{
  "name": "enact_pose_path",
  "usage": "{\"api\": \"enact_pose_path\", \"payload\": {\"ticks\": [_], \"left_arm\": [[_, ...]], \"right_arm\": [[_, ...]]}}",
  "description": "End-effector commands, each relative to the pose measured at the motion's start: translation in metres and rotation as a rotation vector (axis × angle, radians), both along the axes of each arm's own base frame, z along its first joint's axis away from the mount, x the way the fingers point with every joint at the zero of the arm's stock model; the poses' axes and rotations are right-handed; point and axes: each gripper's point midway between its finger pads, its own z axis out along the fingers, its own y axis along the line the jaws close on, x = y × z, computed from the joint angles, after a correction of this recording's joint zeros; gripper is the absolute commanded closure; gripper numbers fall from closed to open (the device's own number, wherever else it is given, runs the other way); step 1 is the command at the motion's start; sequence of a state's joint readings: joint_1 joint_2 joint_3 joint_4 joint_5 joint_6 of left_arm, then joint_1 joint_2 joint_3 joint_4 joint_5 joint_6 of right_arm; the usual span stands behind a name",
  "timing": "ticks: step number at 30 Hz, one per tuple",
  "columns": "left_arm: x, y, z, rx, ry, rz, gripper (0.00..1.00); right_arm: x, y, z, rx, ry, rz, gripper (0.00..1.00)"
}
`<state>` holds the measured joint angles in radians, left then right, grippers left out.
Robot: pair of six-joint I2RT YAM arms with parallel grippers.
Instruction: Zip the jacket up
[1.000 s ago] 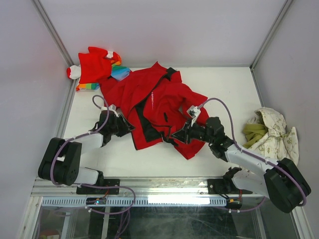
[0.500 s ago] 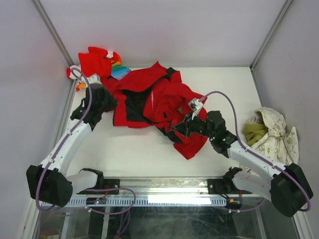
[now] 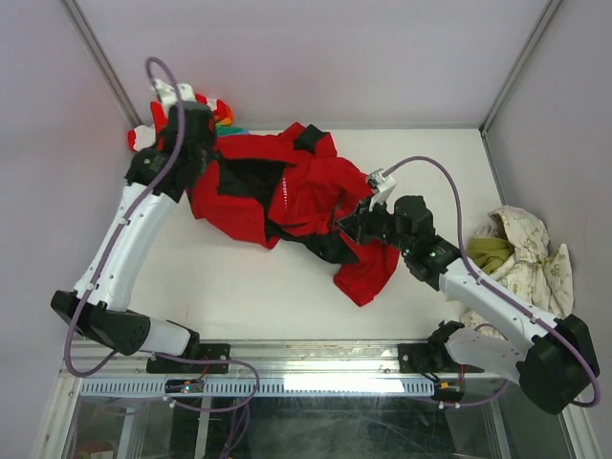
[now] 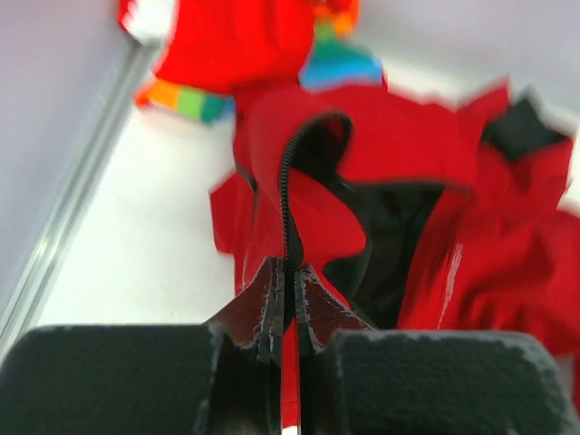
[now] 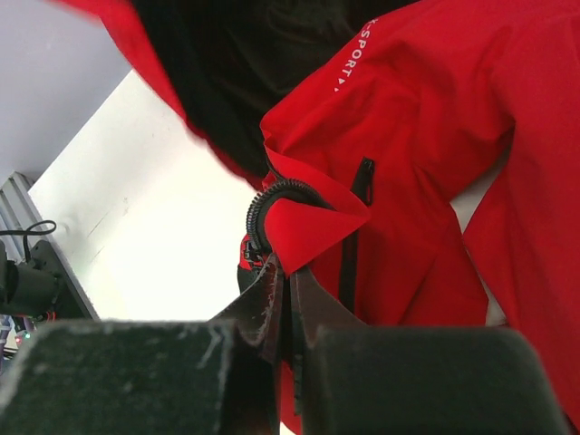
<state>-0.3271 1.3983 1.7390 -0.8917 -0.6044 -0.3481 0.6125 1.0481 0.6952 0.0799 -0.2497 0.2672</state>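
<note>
A white bench (image 3: 239, 287) with a plain matte top stands inside a booth of pale grey panels: a back wall (image 3: 316, 57) and a side wall (image 3: 48, 191) to the left and right. They are joined at the far corners by slanting metal posts (image 3: 100, 72). Along the near edge of the bench runs a silver metal rail (image 3: 316, 356), with a bright white light strip (image 3: 354, 382) just below it. The light is soft and even, throwing only faint shadows.

We see a bright red jacket (image 3: 323, 186) with black lining, a dark zipper (image 4: 285, 195) and white lettering (image 5: 355, 56). There is also a red garment (image 4: 237, 43) with rainbow stripes and a cream-and-olive cloth (image 3: 524, 260).
</note>
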Motion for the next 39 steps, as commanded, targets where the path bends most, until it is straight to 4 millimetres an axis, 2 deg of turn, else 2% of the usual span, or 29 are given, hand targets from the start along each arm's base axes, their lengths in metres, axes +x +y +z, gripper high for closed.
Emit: {"api": "enact_pose_path", "payload": {"ticks": [1, 3, 5, 10, 13, 15, 17, 18, 22, 24, 27, 31, 32, 35, 39], "left_arm": [[-0.018, -0.045, -0.093, 0.080, 0.266, -0.118, 1.00], [-0.028, -0.072, -0.127, 0.065, 0.337, -0.188, 1.00], [-0.042, -0.109, -0.158, 0.054, 0.400, -0.286, 1.00], [-0.074, -0.190, -0.213, 0.006, 0.508, -0.504, 0.89], [-0.087, -0.233, -0.231, -0.079, 0.525, -0.642, 0.81], [-0.093, -0.249, -0.235, -0.138, 0.527, -0.696, 0.72], [-0.097, -0.259, -0.229, -0.200, 0.493, -0.739, 0.63], [-0.099, -0.262, -0.225, -0.227, 0.473, -0.755, 0.58], [-0.112, -0.275, -0.203, -0.357, 0.393, -0.852, 0.50], [-0.118, -0.271, -0.186, -0.397, 0.344, -0.863, 0.45], [-0.121, -0.252, -0.183, -0.406, 0.328, -0.816, 0.40], [-0.122, -0.211, -0.219, -0.365, 0.402, -0.658, 0.36], [-0.124, -0.207, -0.227, -0.359, 0.421, -0.642, 0.31], [-0.129, -0.203, -0.248, -0.352, 0.473, -0.618, 0.29], [-0.123, -0.198, -0.268, -0.317, 0.505, -0.583, 0.25]], "right_arm": [[0.000, -0.001, 0.004, 0.015, -0.037, 0.000, 1.00], [-0.004, -0.003, -0.003, 0.017, -0.029, 0.001, 1.00], [-0.008, -0.004, -0.010, 0.015, -0.024, 0.009, 1.00], [-0.016, -0.006, -0.026, 0.016, -0.017, 0.028, 1.00], [-0.020, -0.008, -0.032, 0.016, -0.018, 0.028, 1.00], [-0.021, -0.010, -0.036, 0.016, -0.017, 0.022, 1.00], [-0.022, -0.011, -0.040, 0.016, -0.013, 0.022, 1.00], [-0.023, -0.011, -0.041, 0.016, -0.011, 0.024, 1.00], [-0.024, -0.011, -0.048, 0.015, -0.005, 0.029, 1.00], [-0.024, -0.011, -0.050, 0.013, -0.001, 0.030, 1.00], [-0.026, -0.011, -0.053, 0.011, 0.005, 0.034, 1.00], [-0.027, -0.011, -0.056, 0.020, 0.003, 0.035, 1.00], [-0.027, -0.011, -0.057, 0.019, 0.005, 0.035, 1.00], [-0.028, -0.011, -0.059, 0.018, 0.008, 0.037, 1.00], [-0.029, -0.010, -0.061, 0.020, 0.013, 0.044, 1.00]]}}
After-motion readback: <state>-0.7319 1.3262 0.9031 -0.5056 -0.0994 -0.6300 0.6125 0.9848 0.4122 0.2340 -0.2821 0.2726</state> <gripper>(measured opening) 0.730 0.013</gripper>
